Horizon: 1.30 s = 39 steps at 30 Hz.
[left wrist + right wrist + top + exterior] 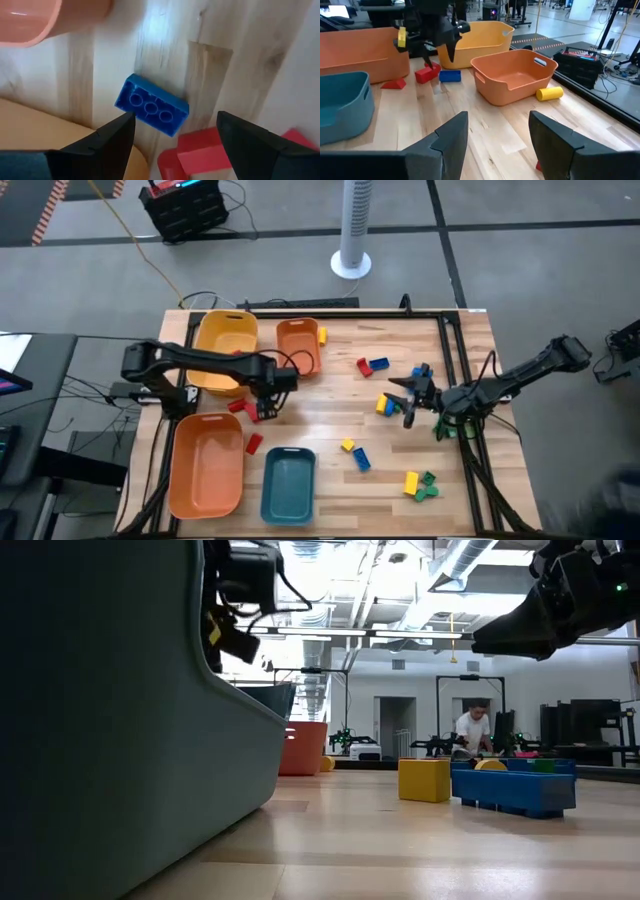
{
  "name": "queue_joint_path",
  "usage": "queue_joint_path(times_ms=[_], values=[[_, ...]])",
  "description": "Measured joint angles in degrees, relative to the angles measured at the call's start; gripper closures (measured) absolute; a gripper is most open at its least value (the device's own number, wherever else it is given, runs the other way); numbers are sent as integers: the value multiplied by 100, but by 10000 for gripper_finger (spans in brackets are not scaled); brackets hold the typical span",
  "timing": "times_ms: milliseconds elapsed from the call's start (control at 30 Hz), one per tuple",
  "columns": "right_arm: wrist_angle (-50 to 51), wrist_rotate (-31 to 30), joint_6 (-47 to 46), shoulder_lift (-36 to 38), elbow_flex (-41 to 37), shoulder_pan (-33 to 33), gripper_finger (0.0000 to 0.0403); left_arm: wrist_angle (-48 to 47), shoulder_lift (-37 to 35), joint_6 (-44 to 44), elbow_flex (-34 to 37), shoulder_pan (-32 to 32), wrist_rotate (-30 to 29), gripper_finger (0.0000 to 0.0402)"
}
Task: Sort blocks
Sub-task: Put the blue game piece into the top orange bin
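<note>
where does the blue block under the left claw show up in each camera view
High view: blue block mostly hidden beneath the open left claw.
Low view: not visible.
Left wrist view: centre, between the claw fingers.
Right wrist view: left of centre, under the left claw.
Shared landmark: red block beside it.

Grey floor (pixel 540 270), white tower fan (pixel 353 230), ceiling ducts (pixel 455 560)

Blue block (pixel 151 105) and red blocks (pixel 200 156) seen on pale wood-grain table (pixel 235 65). Trays coloured yellow (pixel 225 340), orange (pixel 298 345), teal (pixel 288 485).
</note>
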<state>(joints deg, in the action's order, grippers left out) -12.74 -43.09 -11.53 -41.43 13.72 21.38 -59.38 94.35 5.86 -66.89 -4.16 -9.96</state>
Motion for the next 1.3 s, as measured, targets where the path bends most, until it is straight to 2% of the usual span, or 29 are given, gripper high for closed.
queue_joint_path(times_ms=[100, 267, 367, 567, 767, 1033, 1300], values=[[7, 0, 0, -20, 0, 0, 180, 83, 132, 270, 0, -56, 8, 128], [-5, 2, 47, -18, 0, 0, 180, 164, 139, 1205, 0, -286, -14, 130], [-34, 2, 107, -18, 0, 0, 180, 133, 141, 1404, 0, -390, -28, 137], [-64, 9, 146, -18, 0, 0, 180, 27, 321, 1390, -11, -377, -28, 154], [-121, 36, 146, -18, 0, -2, 180, 6, 624, 1144, -20, -315, 344, 159], [-157, 94, 136, -18, 0, -2, 180, -176, 791, 987, -15, -305, 102, 159], [-143, 101, 149, -18, 0, -2, 180, 121, 791, 239, -13, -272, 940, 159]])
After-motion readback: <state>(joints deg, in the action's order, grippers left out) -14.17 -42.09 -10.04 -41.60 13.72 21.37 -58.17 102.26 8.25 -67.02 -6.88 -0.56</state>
